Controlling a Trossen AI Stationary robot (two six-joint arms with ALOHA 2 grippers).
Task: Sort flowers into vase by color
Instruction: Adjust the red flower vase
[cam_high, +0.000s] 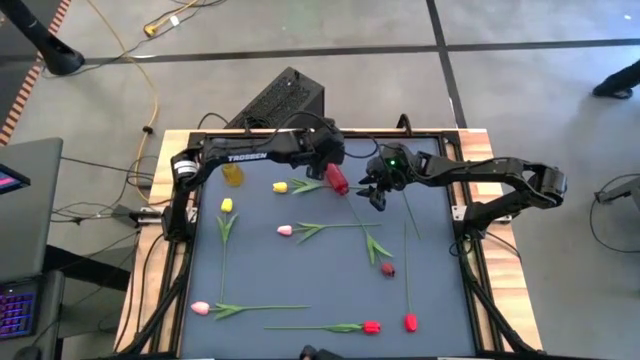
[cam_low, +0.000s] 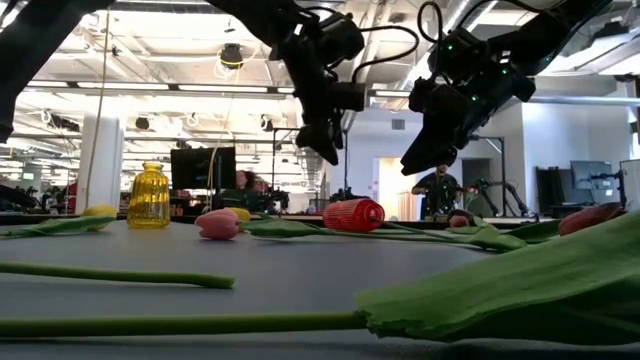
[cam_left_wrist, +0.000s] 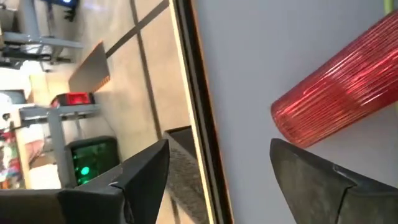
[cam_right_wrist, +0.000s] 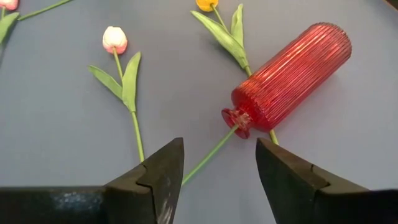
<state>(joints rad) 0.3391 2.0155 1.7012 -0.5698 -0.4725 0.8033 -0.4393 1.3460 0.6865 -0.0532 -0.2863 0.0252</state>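
Observation:
A ribbed red glass vase (cam_high: 337, 180) lies on its side on the dark mat, its neck across the green stem of a yellow tulip (cam_right_wrist: 207, 4). It shows in the low view (cam_low: 353, 214) and in both wrist views (cam_left_wrist: 339, 102) (cam_right_wrist: 289, 78). My left gripper (cam_high: 328, 160) hangs open above the vase's far end (cam_low: 320, 140) (cam_left_wrist: 217, 162). My right gripper (cam_high: 376, 195) is open above and just right of the vase's neck (cam_low: 425, 150) (cam_right_wrist: 219, 168). A small yellow vase (cam_high: 233, 175) stands upright at the far left. Pink (cam_high: 285, 230), yellow (cam_high: 227, 205), maroon (cam_high: 388, 268) and red (cam_high: 372, 326) tulips lie flat on the mat.
More tulips lie toward the near edge: a pink one (cam_high: 200, 308) and a red one (cam_high: 410, 322), stems stretched over the mat. A raised black frame (cam_high: 190, 250) borders the mat. A black box (cam_high: 285, 98) sits behind the far edge. People stand in the room beyond (cam_low: 437, 190).

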